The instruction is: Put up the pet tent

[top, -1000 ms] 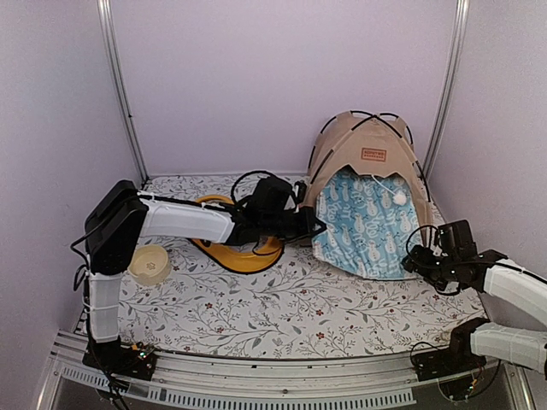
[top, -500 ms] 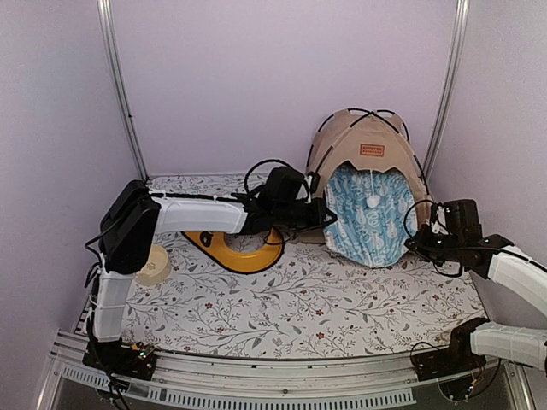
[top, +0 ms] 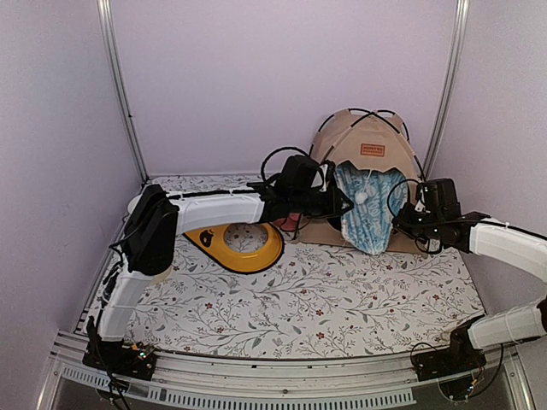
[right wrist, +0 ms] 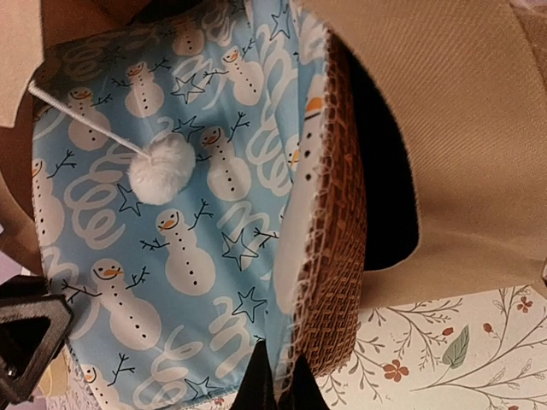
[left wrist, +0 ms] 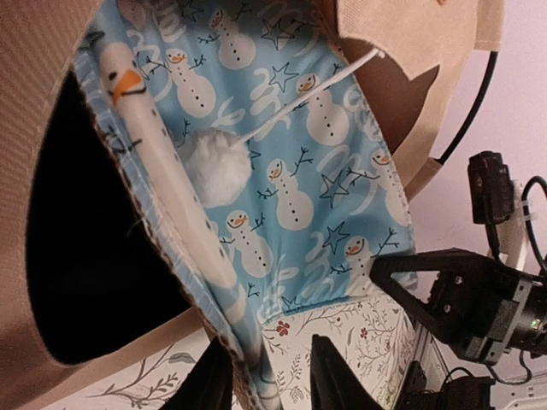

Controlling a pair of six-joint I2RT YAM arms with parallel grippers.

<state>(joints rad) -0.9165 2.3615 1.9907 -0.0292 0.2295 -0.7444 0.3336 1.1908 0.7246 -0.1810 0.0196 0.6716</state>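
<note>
The pet tent point(top: 366, 147) stands at the far right of the surface point(top: 299, 299), by the back wall. A cushion point(top: 369, 215) stands on edge in its opening, with the pom-pom point(top: 362, 196) hanging in front. My left end effector point(top: 346, 205) is at the cushion's left edge and my right end effector point(top: 402, 218) at its right edge. A pet feeder point(top: 239, 249) lies left of the tent, under my left arm.
</note>
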